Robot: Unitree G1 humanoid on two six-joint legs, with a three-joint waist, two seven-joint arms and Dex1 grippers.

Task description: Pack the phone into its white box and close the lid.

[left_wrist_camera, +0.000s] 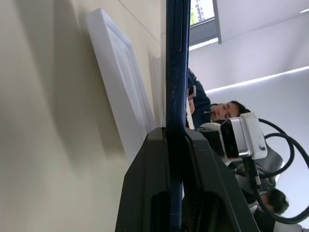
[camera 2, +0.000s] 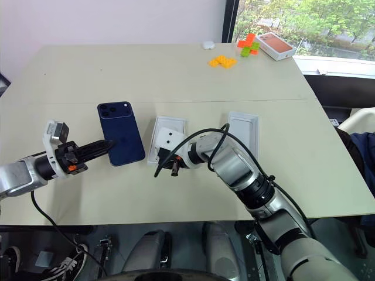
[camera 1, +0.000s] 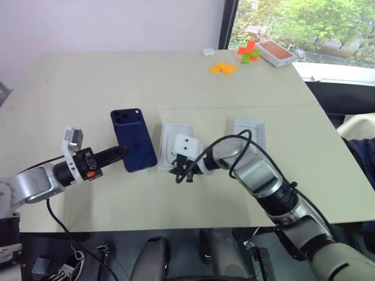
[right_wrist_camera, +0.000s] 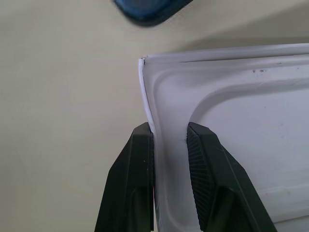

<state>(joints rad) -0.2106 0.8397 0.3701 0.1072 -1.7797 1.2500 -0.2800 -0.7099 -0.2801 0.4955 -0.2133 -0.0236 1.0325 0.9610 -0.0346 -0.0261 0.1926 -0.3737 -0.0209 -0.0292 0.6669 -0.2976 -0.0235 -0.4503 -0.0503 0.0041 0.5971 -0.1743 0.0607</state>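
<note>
The phone [camera 1: 133, 138], dark navy with a camera bump at its far corner, is held over the table by its left edge. My left gripper [camera 1: 121, 151] is shut on that edge; in the left wrist view its fingers [left_wrist_camera: 145, 183] clamp the thin phone [left_wrist_camera: 177, 58]. To the phone's right lies the white box [camera 1: 167, 132] with a white oval-recessed insert [right_wrist_camera: 241, 111] in it. My right gripper [right_wrist_camera: 169, 130] straddles the box's near rim, shut on it, one finger outside and one inside. The lid [camera 1: 249, 130] lies further right, plain white inside facing up.
At the table's far right corner are an orange-topped box [camera 1: 275, 52], orange bricks [camera 1: 224, 68], green and orange bricks [camera 1: 249, 51] and a small white object [camera 1: 208, 51]. A person's dark sleeve [camera 1: 362, 155] shows at the right edge.
</note>
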